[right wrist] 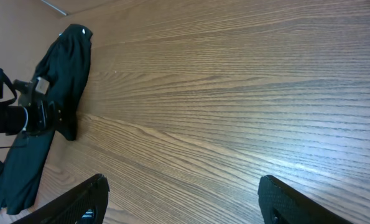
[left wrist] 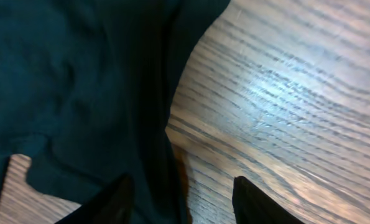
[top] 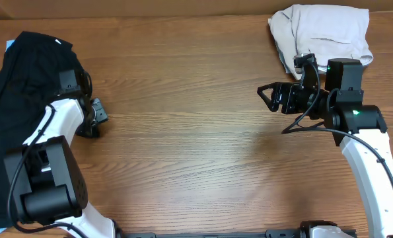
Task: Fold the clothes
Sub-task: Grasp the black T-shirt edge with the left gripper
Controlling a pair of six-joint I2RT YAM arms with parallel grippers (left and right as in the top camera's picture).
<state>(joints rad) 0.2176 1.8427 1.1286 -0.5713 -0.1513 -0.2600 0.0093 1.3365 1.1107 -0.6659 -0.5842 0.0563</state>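
Two grippers are seen here. The left gripper point(top: 98, 119) is set at the right edge of the black clothes point(top: 24, 86), which are heaped at the table's point(top: 196, 152) left end. Its jaws are half apart astride the hem, with nothing pinched yet. The right gripper point(top: 270, 97) is held wide and empty near a beige cloth point(top: 321, 33). It's probably the grabbing step, so next the hem should be clamped and dragged flat.

The tabletop point(top: 196, 132) is smooth wood grain with a soft sheen where light catches it. The clothes point(top: 24, 79) are matt black soft cloth; a beige garment point(top: 321, 33) is matt cloth too. The arm shell point(top: 369, 165) looks glossy white plastic, the fingers point(right wrist: 85, 199) matt black
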